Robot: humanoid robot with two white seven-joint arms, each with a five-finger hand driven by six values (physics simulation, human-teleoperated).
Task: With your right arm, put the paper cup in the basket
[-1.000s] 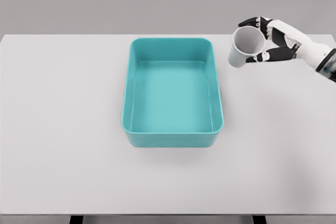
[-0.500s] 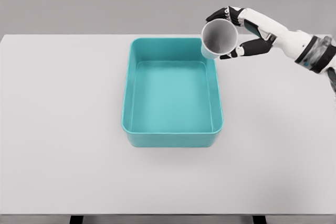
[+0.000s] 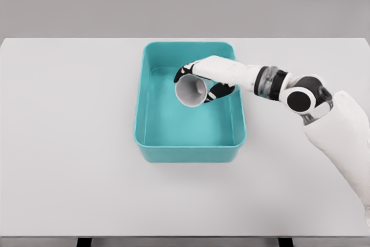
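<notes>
in the head view, a teal basket (image 3: 190, 105) with rounded corners sits on a white table (image 3: 69, 143), its long sides running away from the camera and its pale floor showing. the right arm (image 3: 324, 120) comes in from the lower right edge, its white sleeve rising to a round black-and-white joint, then a forearm with a grey and teal band reaching leftward over the basket's right wall. the right hand (image 3: 209, 77) lies over the far half of the basket's interior, grasping the paper cup (image 3: 191, 91): dark-tipped fingers (image 3: 184, 72) curl over the cup's upper left side, and another dark digit presses against its right side near the rim. the cup is tipped on its side with its open mouth turned toward the camera and slightly down, so that the grey inside is visible as a round hollow. the cup is within the outline of the basket walls, nearer the far wall than the near one and a little right of the middle; whether it touches the basket's floor or hangs just above it cannot be told from this angle. the table's surface stretches to left and right of the basket, and a plain grey wall (image 3: 115, 4) stands behind the far edge of the table.
</notes>
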